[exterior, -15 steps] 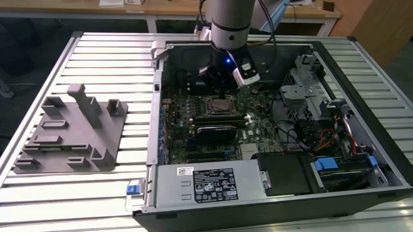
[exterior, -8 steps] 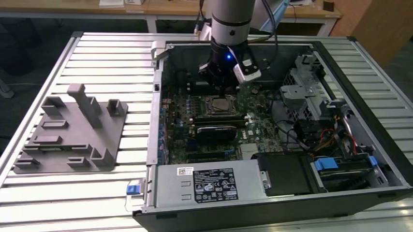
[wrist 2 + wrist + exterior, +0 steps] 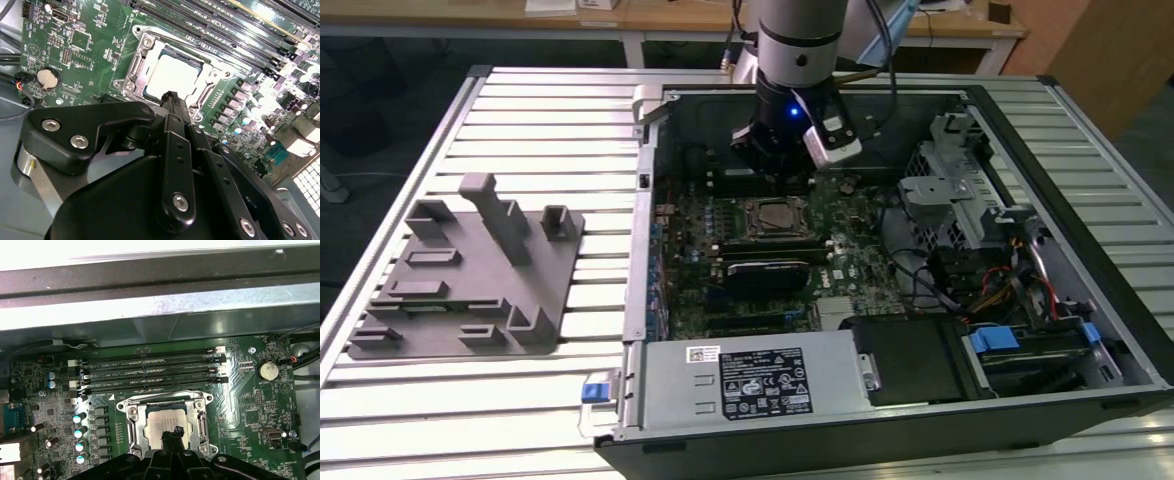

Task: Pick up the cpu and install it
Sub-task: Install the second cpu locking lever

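In both wrist views the cpu [image 3: 166, 423] [image 3: 172, 77] is seen lying flat in the metal socket frame [image 3: 131, 412] on the motherboard [image 3: 250, 395], beside the row of memory slots [image 3: 150, 372]. The gripper [image 3: 173, 432] [image 3: 171, 97] is shown with its fingers brought together to a narrow tip, nothing visibly clasped between them, and that tip is placed directly over the cpu's near edge, so the chip lies just ahead of and beneath it. In the exterior view the gripper [image 3: 781, 170] is seen lowered into the open computer case [image 3: 1067, 160], just behind the socket, while the grey tray [image 3: 467, 290] is left well apart on the worktop [image 3: 520, 120].
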`<state>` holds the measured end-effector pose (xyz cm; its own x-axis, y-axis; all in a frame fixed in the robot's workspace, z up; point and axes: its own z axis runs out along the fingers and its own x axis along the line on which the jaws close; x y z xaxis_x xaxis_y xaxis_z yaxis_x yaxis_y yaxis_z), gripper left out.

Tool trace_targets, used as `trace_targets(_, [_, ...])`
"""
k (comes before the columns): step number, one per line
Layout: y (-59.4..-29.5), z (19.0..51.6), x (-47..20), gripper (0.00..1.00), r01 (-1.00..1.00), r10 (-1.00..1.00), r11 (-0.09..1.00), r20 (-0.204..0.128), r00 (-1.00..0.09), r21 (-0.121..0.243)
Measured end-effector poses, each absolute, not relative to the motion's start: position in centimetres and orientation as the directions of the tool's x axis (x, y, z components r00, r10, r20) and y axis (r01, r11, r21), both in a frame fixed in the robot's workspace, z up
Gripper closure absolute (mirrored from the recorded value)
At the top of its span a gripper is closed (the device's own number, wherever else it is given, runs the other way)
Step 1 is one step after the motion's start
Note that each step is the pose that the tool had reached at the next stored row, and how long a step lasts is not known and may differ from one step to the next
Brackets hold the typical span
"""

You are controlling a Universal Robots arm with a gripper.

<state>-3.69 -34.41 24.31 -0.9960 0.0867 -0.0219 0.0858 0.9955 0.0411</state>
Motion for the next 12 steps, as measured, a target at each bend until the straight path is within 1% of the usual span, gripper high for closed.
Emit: trace_targets(12, [-34.72, 24.31, -3.58, 0.89, 0.086, 0.087, 0.995, -0.022, -0.996, 0.041])
